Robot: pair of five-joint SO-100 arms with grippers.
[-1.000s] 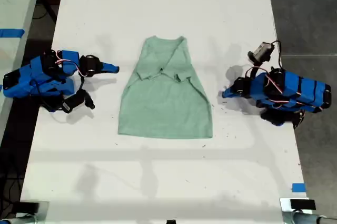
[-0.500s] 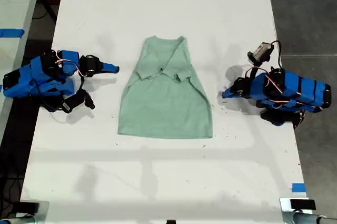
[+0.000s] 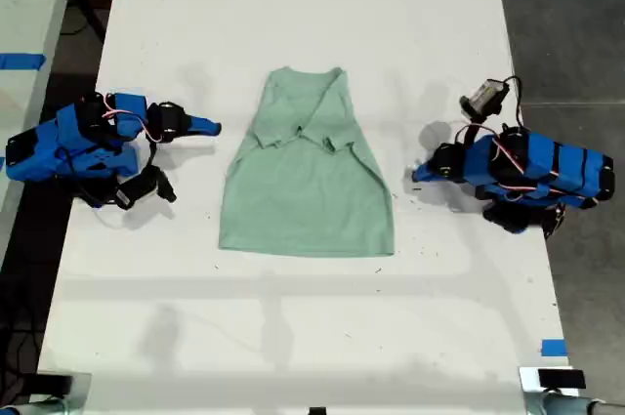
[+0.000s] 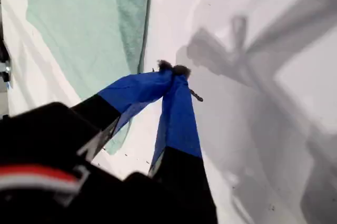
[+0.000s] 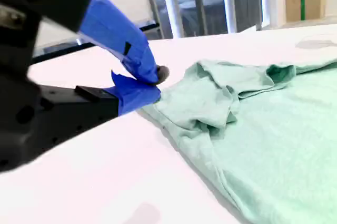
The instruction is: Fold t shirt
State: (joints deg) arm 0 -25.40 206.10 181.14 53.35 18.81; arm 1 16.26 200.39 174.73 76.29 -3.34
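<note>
- Second gripper: it is on the exterior view's left, low over the surface, tip pointing at the shirt. Its wrist view shows the tips pressed together with nothing between them. The tip is just beside the shirt's edge and does not touch it.
- Shirt: it lies flat in the middle of the surface between the two arms, with the collar toward the far end and the hem toward the near end in the exterior view. Both sleeves are turned inward and meet over the chest, so the outline is a narrow trapezoid that widens toward the hem.
- First gripper: it is on the exterior view's right, near the shirt's edge and apart from it. Its wrist view shows the jaws closed tip to tip and empty.
- Progress: we judge the sleeve folds done. The body is not yet folded; the hem lies fully extended.
- Remaining work, by our estimate: take hold of the hem, or of the collar end, and bring one over the other. Neither gripper has a hold on the cloth at this point.
</note>
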